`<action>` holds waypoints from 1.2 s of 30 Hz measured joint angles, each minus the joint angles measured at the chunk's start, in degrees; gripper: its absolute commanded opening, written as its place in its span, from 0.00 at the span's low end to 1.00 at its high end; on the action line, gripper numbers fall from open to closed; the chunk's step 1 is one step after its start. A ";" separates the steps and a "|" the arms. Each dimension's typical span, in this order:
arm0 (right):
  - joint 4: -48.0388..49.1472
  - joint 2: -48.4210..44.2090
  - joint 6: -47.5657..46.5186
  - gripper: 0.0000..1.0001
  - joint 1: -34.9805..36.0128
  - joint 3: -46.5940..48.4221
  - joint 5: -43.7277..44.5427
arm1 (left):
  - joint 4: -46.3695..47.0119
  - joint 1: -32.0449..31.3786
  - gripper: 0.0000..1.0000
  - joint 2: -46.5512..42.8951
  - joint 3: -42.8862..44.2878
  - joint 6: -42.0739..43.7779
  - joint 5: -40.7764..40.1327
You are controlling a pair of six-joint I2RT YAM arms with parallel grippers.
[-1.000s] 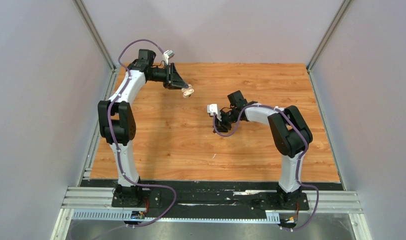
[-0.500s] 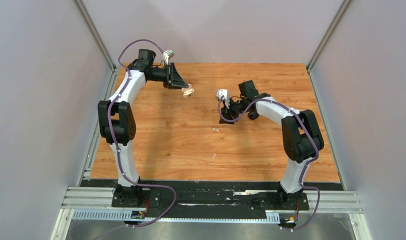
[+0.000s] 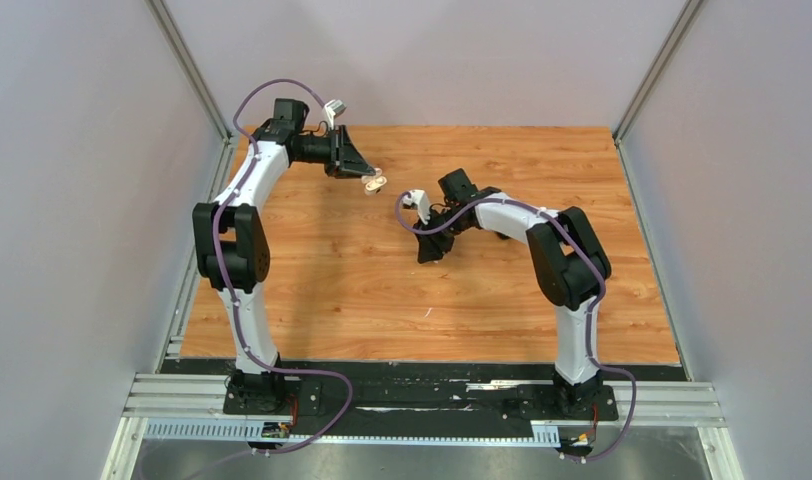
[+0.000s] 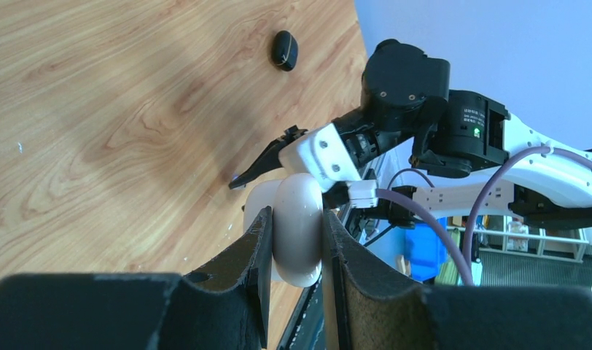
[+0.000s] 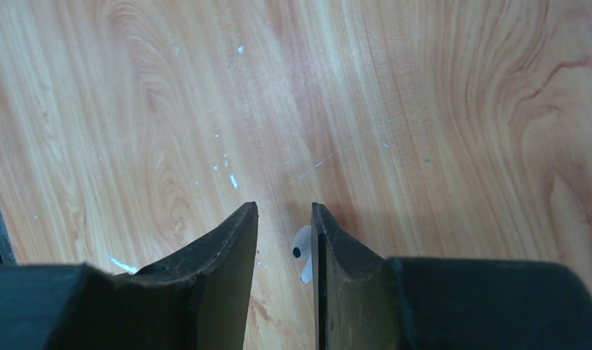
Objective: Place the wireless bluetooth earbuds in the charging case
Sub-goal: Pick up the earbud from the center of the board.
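Note:
My left gripper (image 3: 368, 177) is shut on the white charging case (image 3: 376, 183) and holds it above the back left of the table. In the left wrist view the case (image 4: 299, 226) is clamped between the fingers. My right gripper (image 3: 426, 252) points down at the table's middle, open. In the right wrist view a white earbud (image 5: 301, 252) lies on the wood between the right gripper's (image 5: 282, 213) fingers, against the right finger's inner face. The other earbuds are not visible.
A small black oval object (image 4: 284, 49) lies on the wooden table (image 3: 322, 290) beyond the case; it is partly hidden under the right arm (image 3: 522, 215) in the top view. A tiny white fleck (image 3: 428, 312) lies nearer the front. Grey walls enclose the table.
My right gripper has shifted only a little and is low over the white earbud. My left gripper with the case has barely moved.

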 measured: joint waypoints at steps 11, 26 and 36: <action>-3.28 1.90 3.19 0.32 2.12 4.17 8.50 | 0.00 0.52 0.00 -0.46 -0.61 0.00 -0.15; -5.27 1.92 6.32 0.30 2.60 4.28 14.69 | 0.04 0.55 0.00 -0.46 -0.61 -0.24 -0.17; -5.33 1.92 7.37 0.33 2.89 4.31 15.91 | 0.02 0.55 0.00 -0.46 -0.61 -0.22 -0.17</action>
